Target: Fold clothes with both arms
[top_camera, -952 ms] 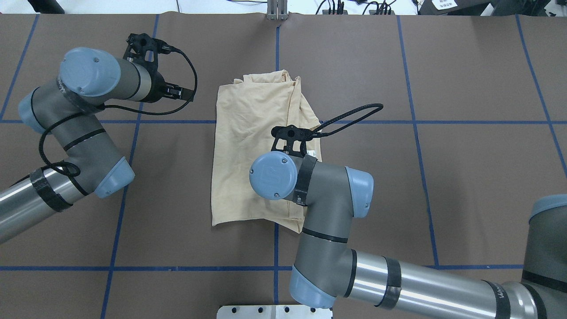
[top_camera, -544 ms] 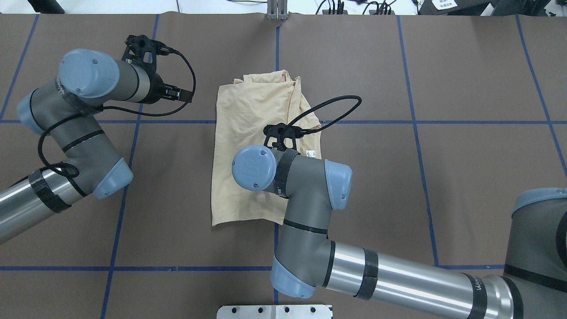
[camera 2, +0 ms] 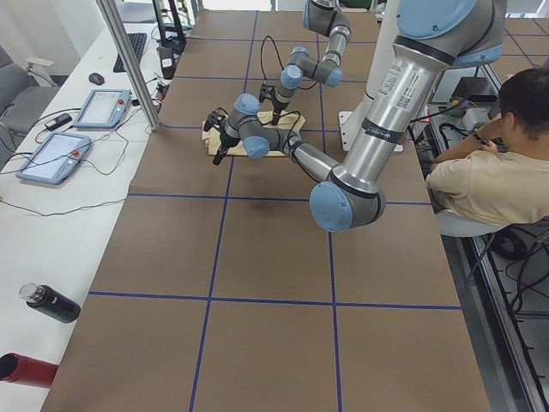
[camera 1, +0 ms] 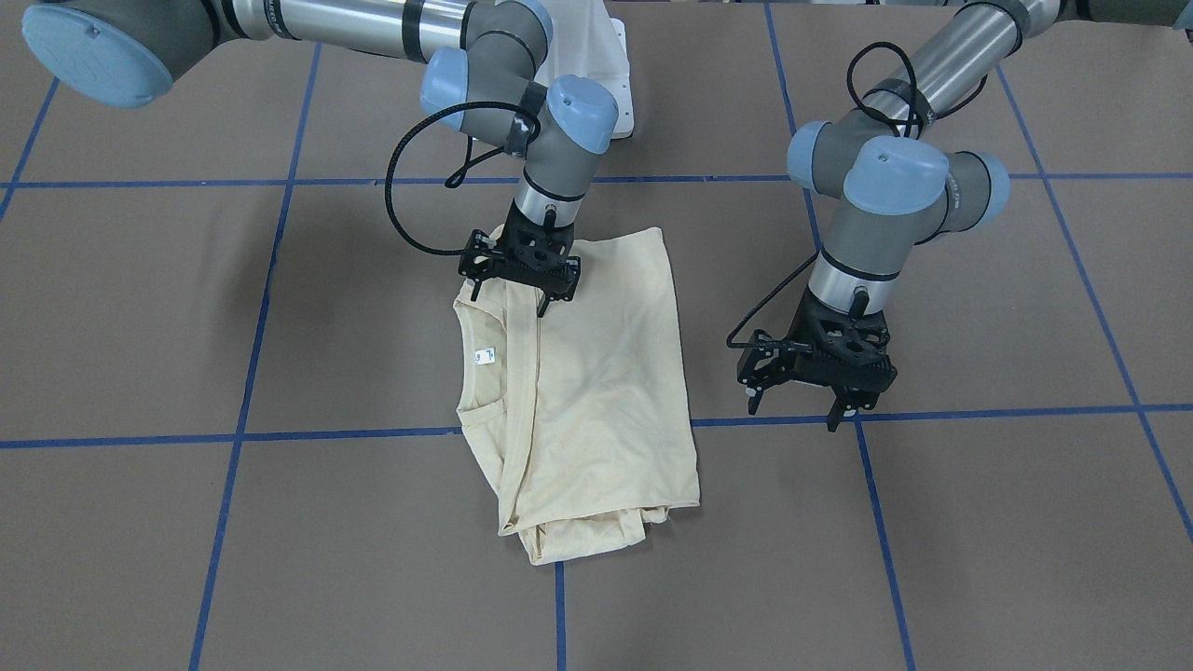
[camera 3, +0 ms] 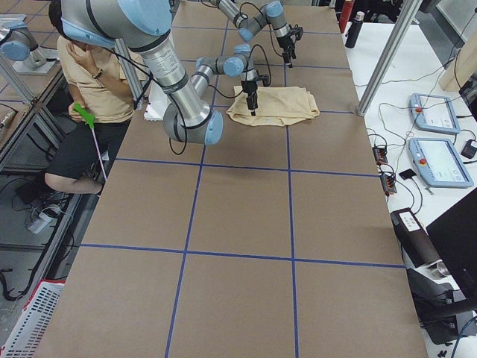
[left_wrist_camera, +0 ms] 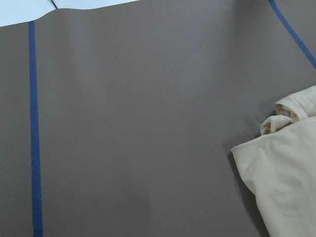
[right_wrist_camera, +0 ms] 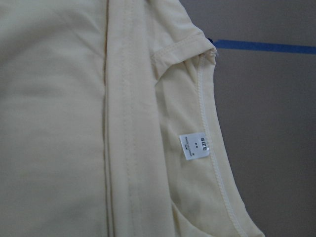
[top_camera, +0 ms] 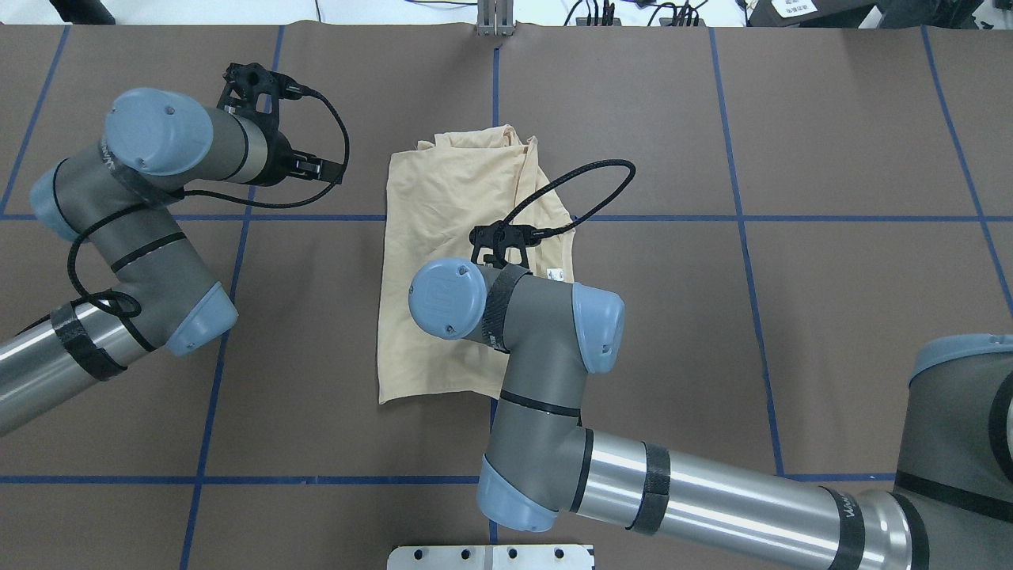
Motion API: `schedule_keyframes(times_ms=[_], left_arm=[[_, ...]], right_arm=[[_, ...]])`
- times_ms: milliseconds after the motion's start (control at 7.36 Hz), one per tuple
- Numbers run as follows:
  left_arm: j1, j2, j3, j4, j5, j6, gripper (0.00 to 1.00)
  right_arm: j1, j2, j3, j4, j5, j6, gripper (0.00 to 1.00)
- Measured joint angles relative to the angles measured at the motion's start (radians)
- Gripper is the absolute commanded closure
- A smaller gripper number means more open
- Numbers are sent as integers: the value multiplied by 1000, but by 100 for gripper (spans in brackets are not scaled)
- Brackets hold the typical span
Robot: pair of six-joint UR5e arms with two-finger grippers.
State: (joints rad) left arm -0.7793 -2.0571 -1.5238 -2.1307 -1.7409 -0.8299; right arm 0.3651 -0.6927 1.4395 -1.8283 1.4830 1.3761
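Note:
The cream-yellow T-shirt (camera 1: 606, 391) lies folded lengthwise into a long strip on the brown table, and it also shows in the overhead view (top_camera: 443, 206). Its print is hidden. The white neck label (camera 1: 484, 356) faces up at the collar and is clear in the right wrist view (right_wrist_camera: 196, 146). My right gripper (camera 1: 510, 300) points down, open, low over the shirt's robot-side end beside the collar, and I see no cloth between its fingers. My left gripper (camera 1: 792, 415) is open and empty, off the shirt to its side. The left wrist view shows only the shirt's folded corner (left_wrist_camera: 286, 177).
The table is covered in brown paper with blue tape grid lines (camera 1: 326, 433). The white pedestal base (camera 1: 596, 56) stands at the robot's edge. A seated person (camera 2: 480, 172) and a side table with tablets (camera 2: 51, 154) lie beyond the table.
My right arm has swung leftward in the overhead view, which brought its wrist further over the shirt. Most of that came early. The left arm and the shirt have hardly moved.

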Motion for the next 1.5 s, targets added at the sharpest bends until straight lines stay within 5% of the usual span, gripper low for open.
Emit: schedule_keyframes(times_ms=[1495], left_arm=[[3, 1, 3, -11, 0, 3, 0]], right_arm=[[7, 7, -38, -50, 7, -62, 0]])
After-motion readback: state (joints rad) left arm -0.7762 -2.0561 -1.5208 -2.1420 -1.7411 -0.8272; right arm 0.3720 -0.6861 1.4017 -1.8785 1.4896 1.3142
